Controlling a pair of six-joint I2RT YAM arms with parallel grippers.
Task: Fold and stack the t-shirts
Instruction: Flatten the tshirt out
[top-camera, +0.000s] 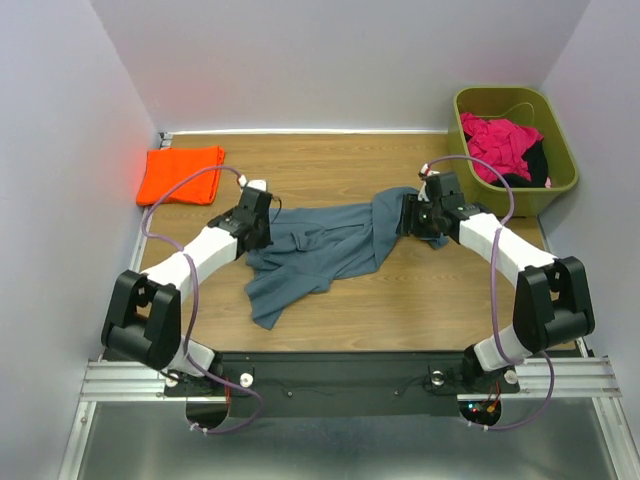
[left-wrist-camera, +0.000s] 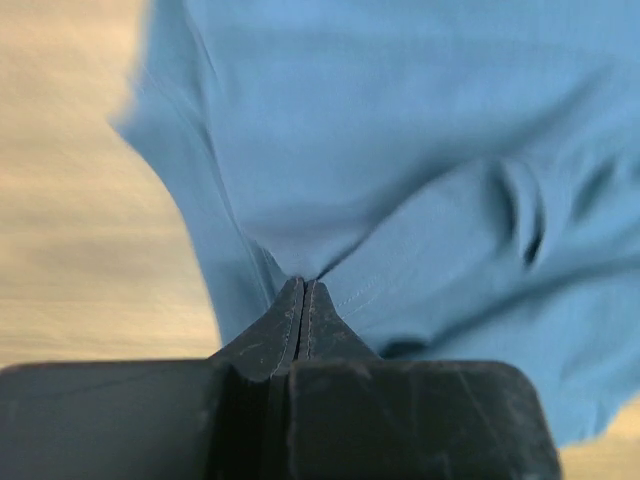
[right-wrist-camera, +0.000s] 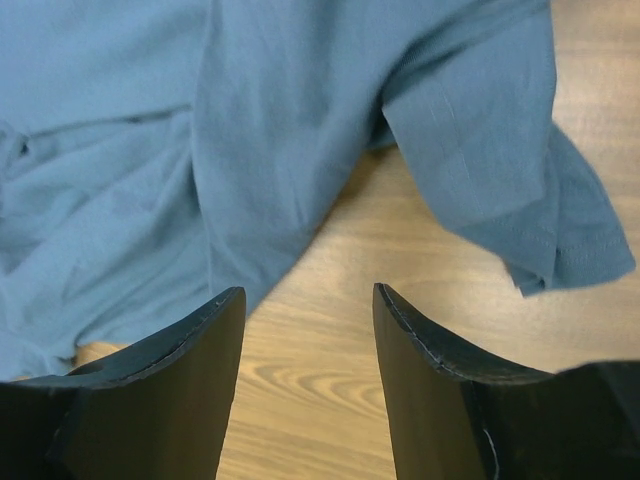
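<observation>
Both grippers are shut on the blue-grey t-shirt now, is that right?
Not both. The left gripper is shut on the blue-grey t-shirt, but the right gripper is open, its jaws apart above the bare table beside the cloth's edge. The right wrist view shows it.

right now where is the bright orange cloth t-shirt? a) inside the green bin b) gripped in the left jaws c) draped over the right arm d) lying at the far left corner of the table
d: the bright orange cloth t-shirt lies flat on the wooden table, at its far left corner by the wall
</observation>
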